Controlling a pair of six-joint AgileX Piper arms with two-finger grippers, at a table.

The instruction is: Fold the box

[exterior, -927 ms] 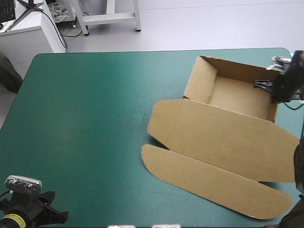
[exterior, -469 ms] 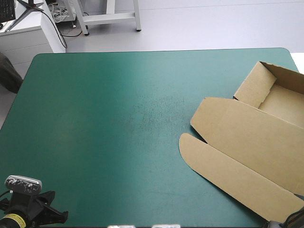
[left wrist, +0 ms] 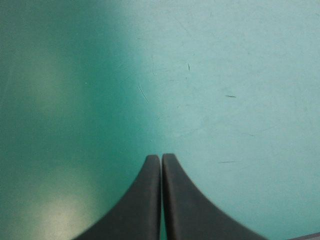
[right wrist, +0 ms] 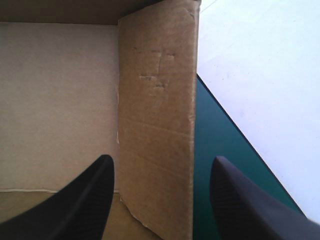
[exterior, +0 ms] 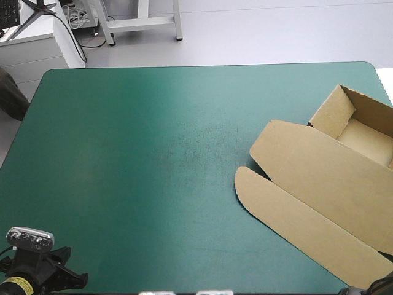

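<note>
Table: teal-green cover, most of it bare. A faint scuffed patch sits about mid-table.

Box: brown, on the right side of the table, running out past the right edge of the high view. It stands as an open tray with the lid down flat.
- Lid: flat on the cover, spread from the tray toward the near left.
- Flap: long, with a rounded left end, also flat. It is joined along the lid's near side and is the part closest to the table's near edge.
- Tray: at the far right, walls up, open on top, close to the table's right edge.

Right pincer: my fingers are apart and straddle one upright wall of the tray. One finger is inside, over the tray floor. The other is outside, over a thin wedge of cover that ends at the table's edge. A small gap shows on each side of the wall, so nothing is clamped.

Left pincer: my fingers are pressed together in one point, with nothing between them. It is at the near left corner of the table, well apart from the box. Ahead of it is only bare cover with a few fine scratches.
</note>
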